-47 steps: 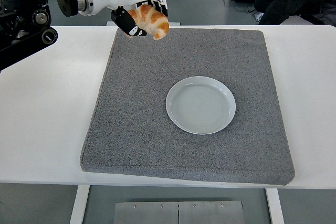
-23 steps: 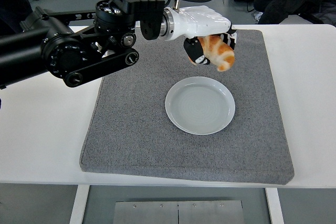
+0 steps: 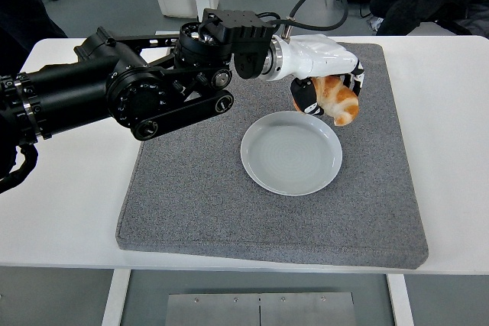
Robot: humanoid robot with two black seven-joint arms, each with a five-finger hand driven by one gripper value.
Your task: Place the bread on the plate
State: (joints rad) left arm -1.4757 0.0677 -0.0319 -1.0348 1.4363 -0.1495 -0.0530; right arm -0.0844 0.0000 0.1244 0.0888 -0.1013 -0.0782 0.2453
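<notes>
Reaching across the grey mat [image 3: 199,204], the left hand [image 3: 325,85] holds the bread [image 3: 338,98] in curled fingers [image 3: 303,98]; the bread hangs beneath them, above the far right rim of the plate [image 3: 291,152], not on it.

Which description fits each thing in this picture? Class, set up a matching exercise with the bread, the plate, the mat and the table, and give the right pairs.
Things:
1. bread
2. plate
3. mat
4. table

Descriptions:
A. white, lying under everything else
B. grey and speckled, spread flat
C. golden brown, held in the left hand over the plate's far right rim
D. pale, round, with nothing in it

Pairs: 1-C, 2-D, 3-B, 4-A
</notes>
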